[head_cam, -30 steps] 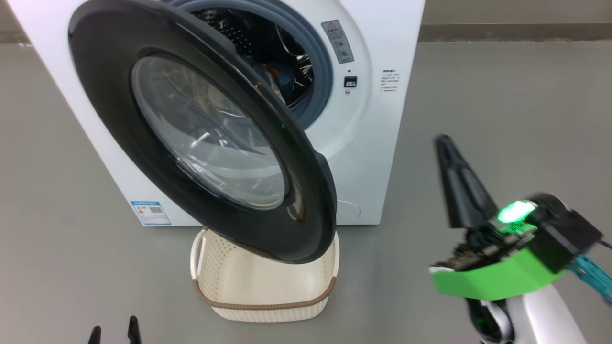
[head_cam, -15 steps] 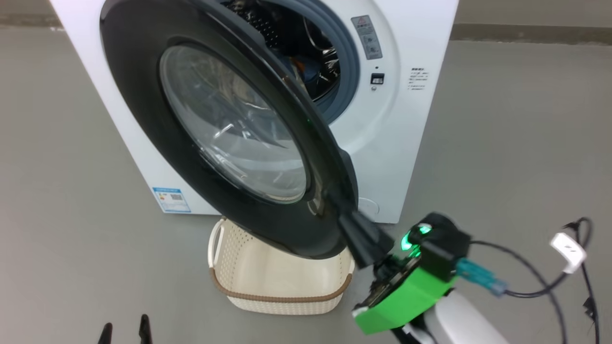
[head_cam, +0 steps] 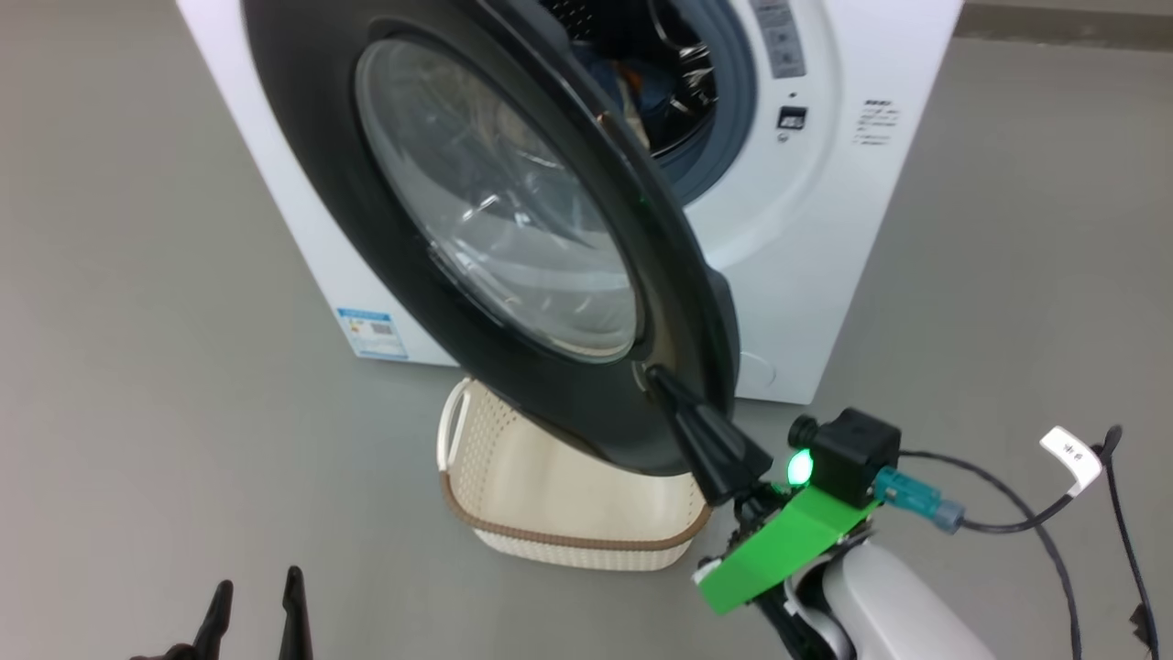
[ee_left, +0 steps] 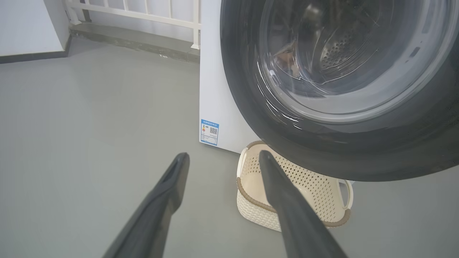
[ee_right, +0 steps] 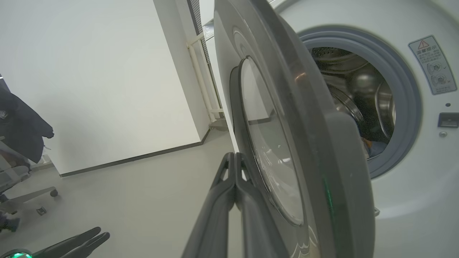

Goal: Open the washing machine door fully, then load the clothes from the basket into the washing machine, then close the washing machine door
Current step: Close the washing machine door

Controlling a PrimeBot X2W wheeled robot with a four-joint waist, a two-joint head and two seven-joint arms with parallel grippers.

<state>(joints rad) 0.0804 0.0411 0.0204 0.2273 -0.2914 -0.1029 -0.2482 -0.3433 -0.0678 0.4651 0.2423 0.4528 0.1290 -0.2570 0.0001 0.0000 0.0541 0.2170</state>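
Door [head_cam: 495, 202] half open, jutting over basket [head_cam: 568, 536] on floor before washing machine [head_cam: 806, 257]. Clothes [head_cam: 652, 99] inside drum, glimpsed past door edge. Right tool [head_cam: 654, 374] pressed together, tip at door's outer face below window. Left tool [head_cam: 257, 582] spread, held well above floor.

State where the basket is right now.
In the head view the basket stands on the floor at lower centre, in front of the washing machine, partly beneath the open washing machine door.
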